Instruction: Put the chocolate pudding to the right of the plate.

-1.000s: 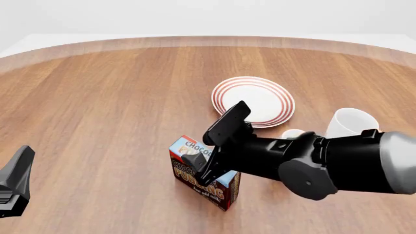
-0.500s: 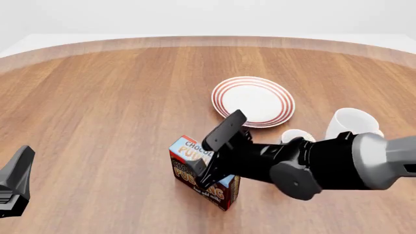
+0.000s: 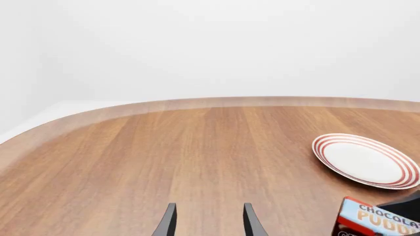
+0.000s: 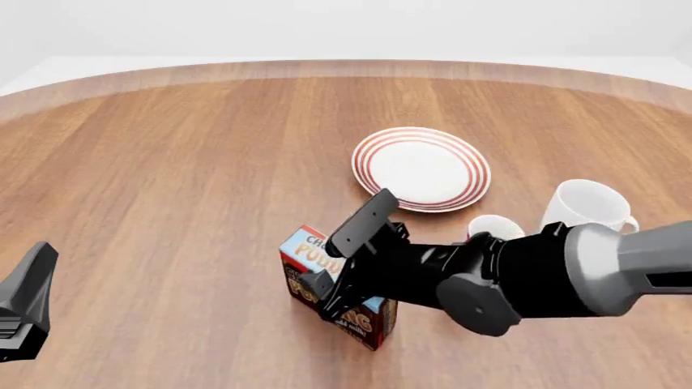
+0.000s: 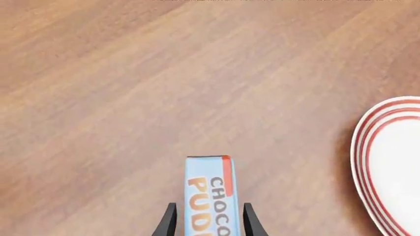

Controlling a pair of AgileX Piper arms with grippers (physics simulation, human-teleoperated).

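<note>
Right gripper (image 5: 206,222): its two dark fingertips are standing apart on either side of the chocolate pudding, one at each long face of the carton; from these views I cannot tell whether the pads are already pressing on it, so the jaws are reading as spread, not clamped.
Right arm (image 4: 540,279): it is reaching in from the right of the front view and lying low over the table, covering the carton's right half.
Chocolate pudding (image 4: 308,255): it is standing on the table near the front edge, in front of the plate and a little to its left, well apart from it; its light blue top with orange lettering is facing up.
Plate (image 4: 423,168): it is sitting flat on the wood beyond the carton, white with red rings on the rim, nothing lying on it.
White mug (image 4: 584,207): it is standing upright to the right of the plate, just in front of its right edge, partly behind the right arm.
Left gripper (image 3: 206,223): its fingers are standing apart over bare wood, holding nothing, at the front view's lower left, well away from the carton.
Table (image 4: 162,178): brown wood grain is running away from the arms toward a curved far rim.
</note>
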